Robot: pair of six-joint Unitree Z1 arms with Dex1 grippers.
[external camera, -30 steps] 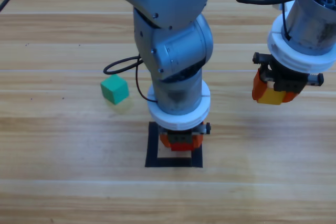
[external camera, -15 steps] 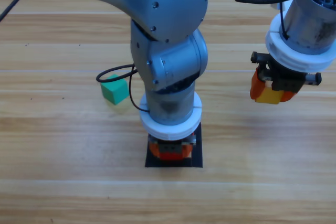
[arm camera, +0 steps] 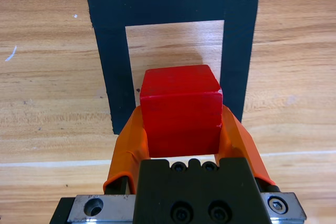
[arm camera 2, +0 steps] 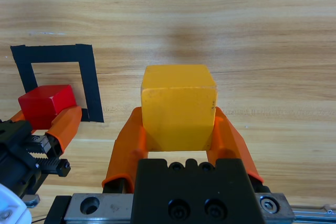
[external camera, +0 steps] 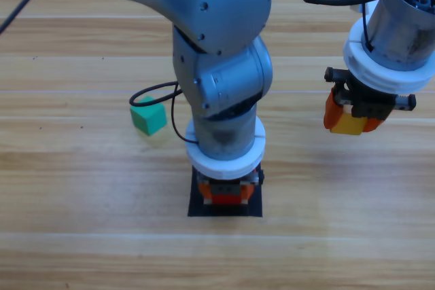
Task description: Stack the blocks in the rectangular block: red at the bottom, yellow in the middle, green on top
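Lowered since a second ago over the rectangular block, left gripper clamping red; right gripper unmoved, clamping yellow aloft; green on the surface.

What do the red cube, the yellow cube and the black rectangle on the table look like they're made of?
Red cube: probably painted wood or hard plastic, matte, with crisp edges and no glare. Yellow cube: likely the same material, with small dark scuffs on its face. Black rectangle: flat matte tape stuck to the wooden table, with overlapping strip ends at the corners.
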